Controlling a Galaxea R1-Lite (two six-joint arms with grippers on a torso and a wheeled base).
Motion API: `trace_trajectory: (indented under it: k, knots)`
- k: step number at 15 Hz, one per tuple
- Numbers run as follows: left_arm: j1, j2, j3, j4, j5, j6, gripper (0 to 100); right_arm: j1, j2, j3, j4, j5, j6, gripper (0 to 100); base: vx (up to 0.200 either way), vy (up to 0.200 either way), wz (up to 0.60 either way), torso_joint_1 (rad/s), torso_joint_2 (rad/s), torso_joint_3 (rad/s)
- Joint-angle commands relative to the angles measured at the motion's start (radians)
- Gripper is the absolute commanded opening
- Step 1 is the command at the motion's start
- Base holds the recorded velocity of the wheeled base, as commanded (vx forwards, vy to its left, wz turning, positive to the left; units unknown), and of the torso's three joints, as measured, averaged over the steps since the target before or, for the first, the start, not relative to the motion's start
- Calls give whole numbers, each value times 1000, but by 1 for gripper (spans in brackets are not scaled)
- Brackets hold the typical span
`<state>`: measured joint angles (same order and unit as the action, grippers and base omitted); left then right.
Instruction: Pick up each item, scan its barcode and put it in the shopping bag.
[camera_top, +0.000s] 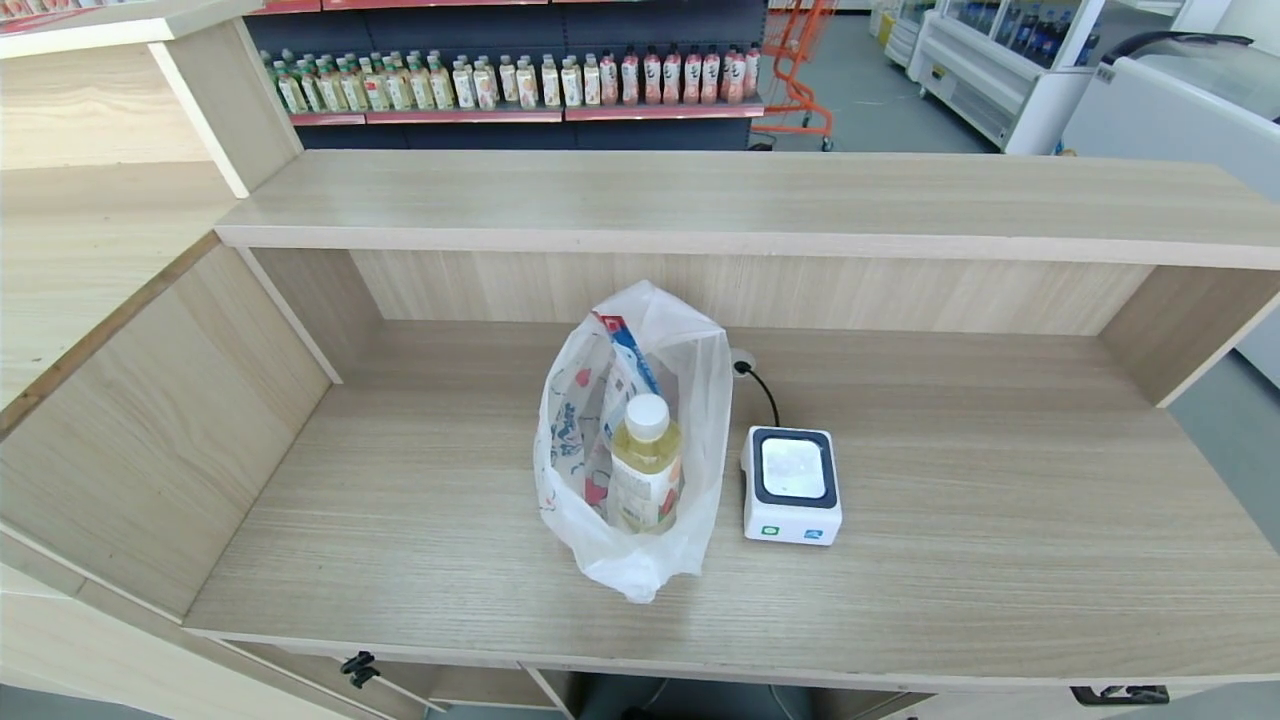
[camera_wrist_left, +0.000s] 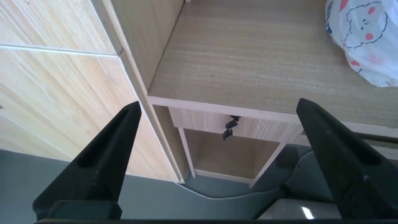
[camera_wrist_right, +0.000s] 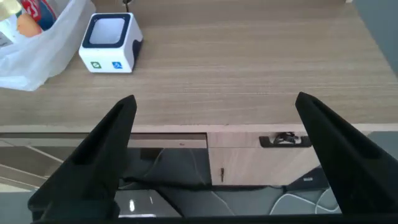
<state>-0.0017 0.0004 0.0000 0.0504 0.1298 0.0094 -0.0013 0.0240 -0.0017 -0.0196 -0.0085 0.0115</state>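
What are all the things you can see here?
shopping bag: one, see-through white, middle of counter
bottle: one, yellow with white cap, upright in the bag
packet: one, blue and red, in the bag behind bottle
scanner: one, white, right of the bag
cable: one, black, behind scanner
counter: one, pale wood
shelf bottles: many, yellow and pink, far shelf
left gripper: one, black, open, before the counter
right gripper: one, black, open, before the counter

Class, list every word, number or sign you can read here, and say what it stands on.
No words or numbers are readable.
Bottle label: too blurred.
Box in the bag: print too small.
Scanner: a green and a blue sign, too small to read.
Shelf bottles: labels too small.
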Motion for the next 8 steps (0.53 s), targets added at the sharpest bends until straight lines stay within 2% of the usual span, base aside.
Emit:
trace_trajectory:
  k: [1, 2, 8]
  knots:
    - [0, 0, 0, 0, 1, 0, 100, 0, -24, 2, 0, -1, 8, 100, 0, 0, 0, 0, 0, 0]
    - [0, 0, 0, 0, 1, 0, 100, 0, -24, 2, 1, -2, 8, 0, 0, 0, 0, 0, 0, 0]
    - [0, 0, 0, 0, 1, 0, 100, 0, -24, 2, 7, 19, -68, 0, 0, 0, 0, 0, 0, 0]
